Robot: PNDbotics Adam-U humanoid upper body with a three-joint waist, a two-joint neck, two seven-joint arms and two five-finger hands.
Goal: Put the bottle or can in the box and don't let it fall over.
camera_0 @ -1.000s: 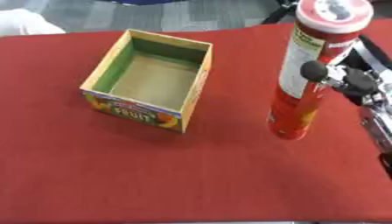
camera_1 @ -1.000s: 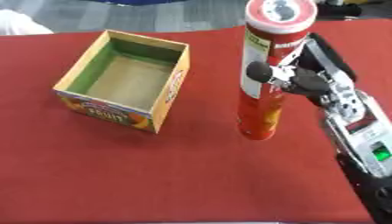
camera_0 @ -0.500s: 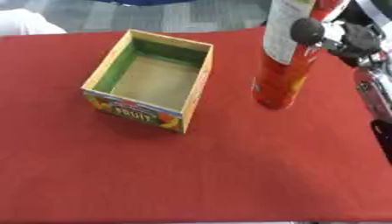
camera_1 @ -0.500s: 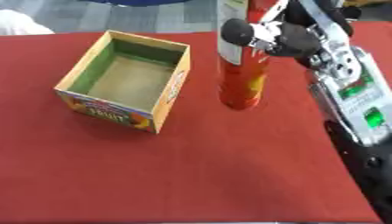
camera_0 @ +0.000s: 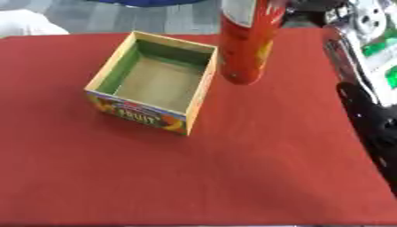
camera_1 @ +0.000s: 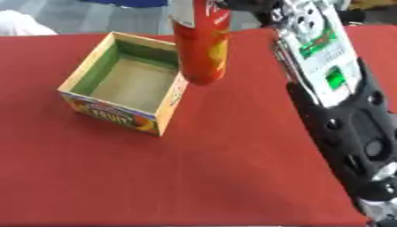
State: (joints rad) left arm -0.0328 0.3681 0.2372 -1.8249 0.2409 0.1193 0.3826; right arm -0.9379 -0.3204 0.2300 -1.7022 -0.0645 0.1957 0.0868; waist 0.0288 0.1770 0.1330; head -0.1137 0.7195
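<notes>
A tall red can (camera_0: 247, 40) hangs upright in the air, its bottom just to the right of the box's right wall. Its top is cut off by the upper edge. My right hand (camera_1: 252, 5) shows only as dark fingers at the upper edge, curled against the can's upper part. The open cardboard box (camera_0: 141, 116) sits on the red table at the left of centre, with green inner walls, an empty floor and a fruit print on its front. My left hand does not show in either view.
My right forearm (camera_1: 333, 88), silver and black with a green-lit panel, runs down the right side. The red tablecloth (camera_0: 232, 177) stretches wide in front of the box. A white object (camera_0: 27, 26) lies beyond the table's far left edge.
The can has been lifted off the table and carried left, from well right of the box to beside its right wall. My right arm has swung left with it.
</notes>
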